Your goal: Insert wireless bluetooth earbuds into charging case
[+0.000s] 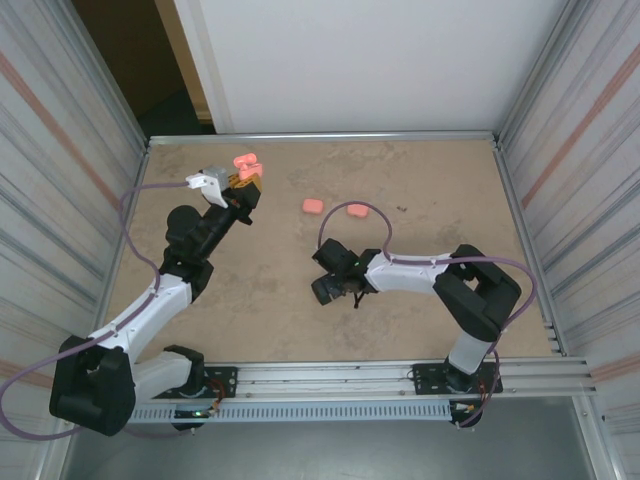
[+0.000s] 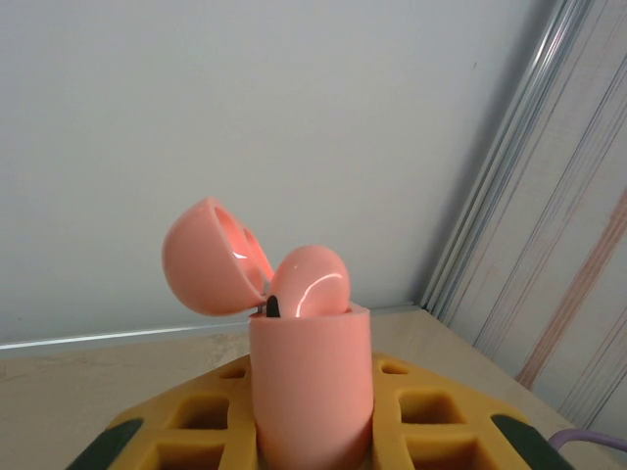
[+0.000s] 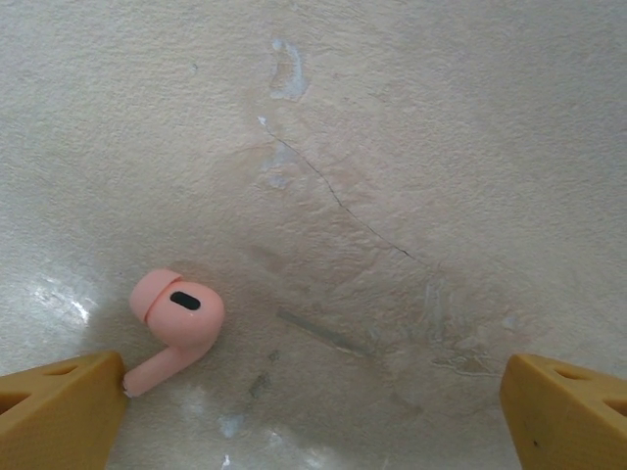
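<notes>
My left gripper is raised at the back left, shut on a pink charging case that stands upright between its yellow pads. The case's lid is flipped open to the left, and one salmon-pink earbud sits in it with its rounded head sticking out. My right gripper points down at the table's middle, open. A second earbud lies on the table in front of its left fingertip, with the stem end nearly touching that tip. The right fingertip is far off.
Two more closed pink cases lie on the tan table beyond the right gripper. Metal-framed walls enclose the table on the left, right and back. A mounting rail runs along the near edge.
</notes>
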You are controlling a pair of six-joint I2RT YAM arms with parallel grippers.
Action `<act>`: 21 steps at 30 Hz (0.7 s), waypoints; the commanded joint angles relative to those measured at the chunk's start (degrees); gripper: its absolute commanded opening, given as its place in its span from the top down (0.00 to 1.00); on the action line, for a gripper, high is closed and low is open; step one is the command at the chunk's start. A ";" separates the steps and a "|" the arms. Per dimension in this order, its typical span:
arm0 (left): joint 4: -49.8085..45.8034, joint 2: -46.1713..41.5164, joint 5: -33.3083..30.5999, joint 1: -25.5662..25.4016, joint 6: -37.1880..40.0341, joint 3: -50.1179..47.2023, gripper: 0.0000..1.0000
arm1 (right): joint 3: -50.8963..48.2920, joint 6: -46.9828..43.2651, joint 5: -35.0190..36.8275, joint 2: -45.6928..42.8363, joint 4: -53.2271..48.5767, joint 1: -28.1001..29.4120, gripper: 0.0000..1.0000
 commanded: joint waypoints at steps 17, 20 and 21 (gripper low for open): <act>2.18 0.11 0.58 0.44 -0.63 0.66 1.00 | -2.05 -4.57 -8.78 -9.57 -4.38 -5.06 0.04; 2.28 0.15 0.45 0.39 -0.55 0.65 1.00 | -0.04 -5.95 -10.68 -10.77 -6.76 -5.81 0.05; 2.26 0.23 0.41 0.40 -0.63 0.62 1.00 | 0.79 -6.69 -11.20 -10.79 -7.69 -5.88 0.06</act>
